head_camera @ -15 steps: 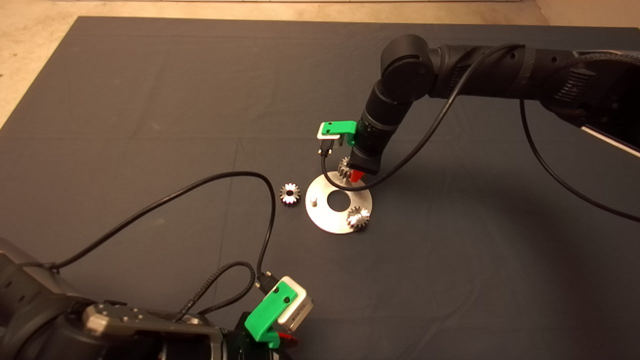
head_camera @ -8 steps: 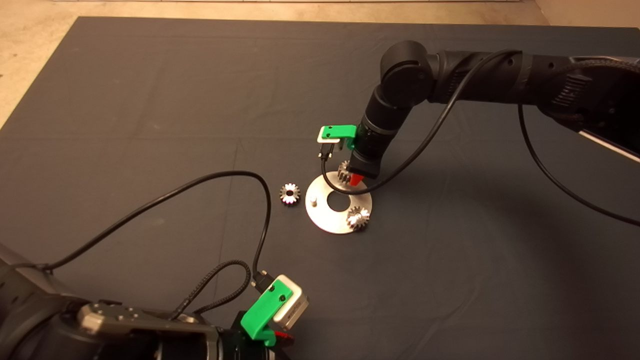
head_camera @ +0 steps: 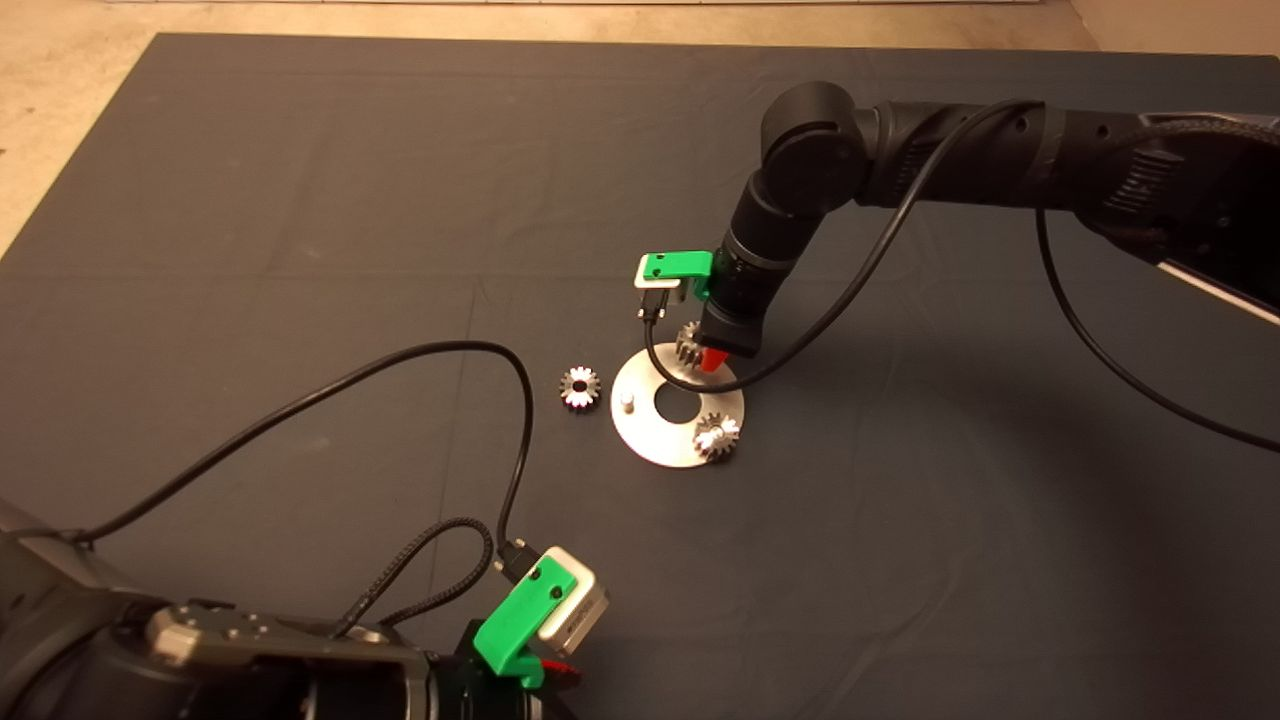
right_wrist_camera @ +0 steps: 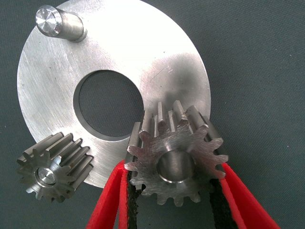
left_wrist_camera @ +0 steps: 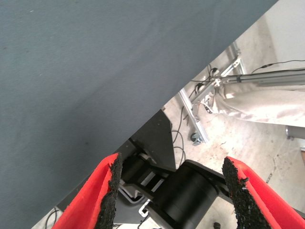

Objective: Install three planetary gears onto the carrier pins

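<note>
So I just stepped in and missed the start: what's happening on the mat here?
The right claw grips one planetary gear over the silver disc, apparently fitting it onto a carrier pin. A second gear already sits on its pin, one pin stands bare, and the third gear lies on the mat beside the disc. The left claw waits open at the mat's near edge.

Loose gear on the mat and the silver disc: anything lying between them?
Nothing. In the head view only bare dark mat separates the loose gear from the disc. The nearest thing past the disc's edge is its empty pin.
</note>
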`<state>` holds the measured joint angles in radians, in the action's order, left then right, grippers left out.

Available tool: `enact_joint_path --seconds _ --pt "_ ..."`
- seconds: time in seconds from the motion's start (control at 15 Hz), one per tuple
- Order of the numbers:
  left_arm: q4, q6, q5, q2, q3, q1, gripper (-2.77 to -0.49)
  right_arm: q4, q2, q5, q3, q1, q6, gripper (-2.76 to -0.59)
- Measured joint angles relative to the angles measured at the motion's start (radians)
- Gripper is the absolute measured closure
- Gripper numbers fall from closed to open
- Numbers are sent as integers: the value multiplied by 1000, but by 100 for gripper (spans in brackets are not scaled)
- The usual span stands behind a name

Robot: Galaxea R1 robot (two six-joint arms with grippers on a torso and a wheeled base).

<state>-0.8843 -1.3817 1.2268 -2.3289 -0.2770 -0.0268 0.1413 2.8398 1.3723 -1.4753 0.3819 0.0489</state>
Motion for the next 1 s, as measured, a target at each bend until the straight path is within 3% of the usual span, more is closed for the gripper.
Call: enact_joint_path --seconds 0.47,1.0 --pt "0 0 -5 3 0 0 -146 1 0 3 -1 0 -16 -84" --pt "0 0 -19 3 0 0 -146 3 6 14 -25 3 -79 -84"
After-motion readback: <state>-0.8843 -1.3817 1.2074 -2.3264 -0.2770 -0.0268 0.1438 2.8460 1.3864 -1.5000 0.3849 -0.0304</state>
